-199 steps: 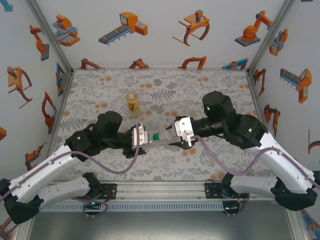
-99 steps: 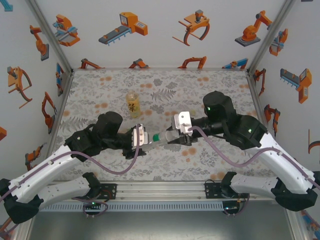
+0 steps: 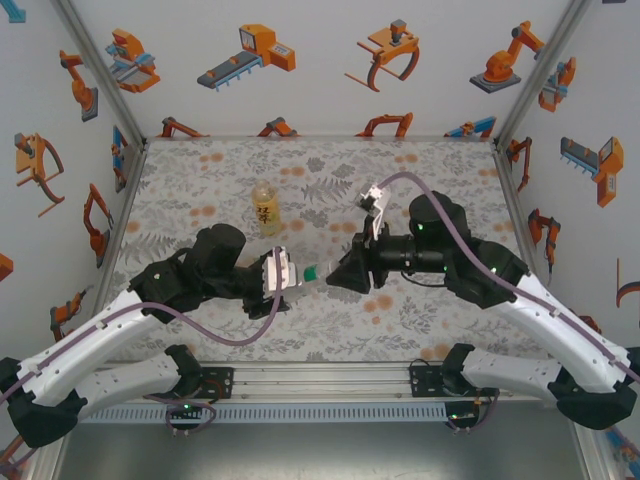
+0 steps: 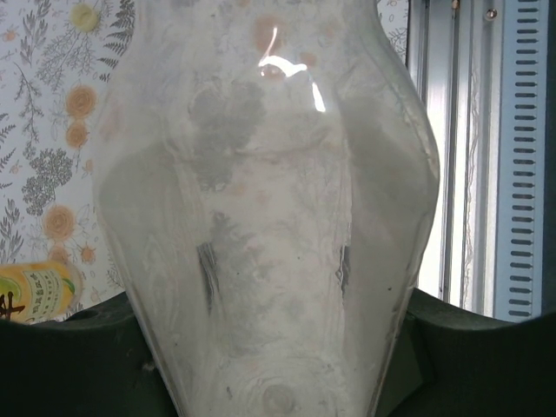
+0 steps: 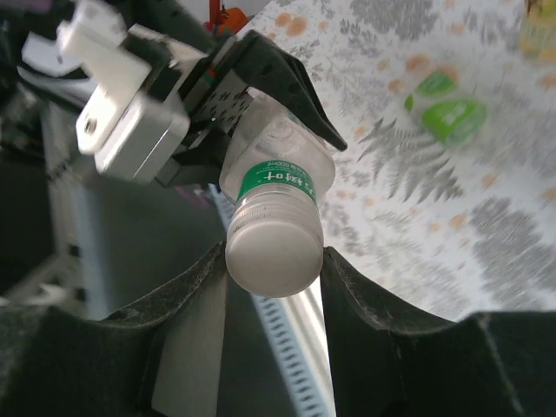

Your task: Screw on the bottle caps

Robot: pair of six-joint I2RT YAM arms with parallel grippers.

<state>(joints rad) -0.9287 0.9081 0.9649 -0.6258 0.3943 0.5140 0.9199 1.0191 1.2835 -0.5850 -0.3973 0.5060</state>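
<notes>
**CAP TURN UNDER WAY ON CLEAR BOTTLE**

Compared with the second just gone: found the right wrist rolled about its own line, with its camera bracket and cable swung from the near side up to the far side. Found the jaws drawn in a little as well. Read as one twisting stroke on the cap [image 5: 272,258]. Judged the threading begun but not proven finished (cannot read the seating of the threads from any view). Noted no shift in the left arm.

Right tool [image 3: 335,276]: closed on the cap, with one dark finger pressed to each side of it.

Left tool [image 3: 290,277]: clamped hard on the body of the clear bottle [image 4: 269,217], seen very close in the left wrist view.

Location: clear bottle held off the worktop [image 3: 200,180], between the two tools, in the near half.

Orientation: long axis clearly tilted up toward the cap, running across from left to right. Base toward the left tool. Neck, green band and cap pointing at the right tool, straight along its line of approach.

Also logged: amber bottle [image 3: 265,208], upright on the worktop, well behind the held one. Green bottle [image 5: 452,117], blurred, on the worktop beyond the cap. Could not read the capping state of either.

Expected next: release, roll back, regrip and turn again, keeping both tools on one axis to avoid cross-threading.
</notes>
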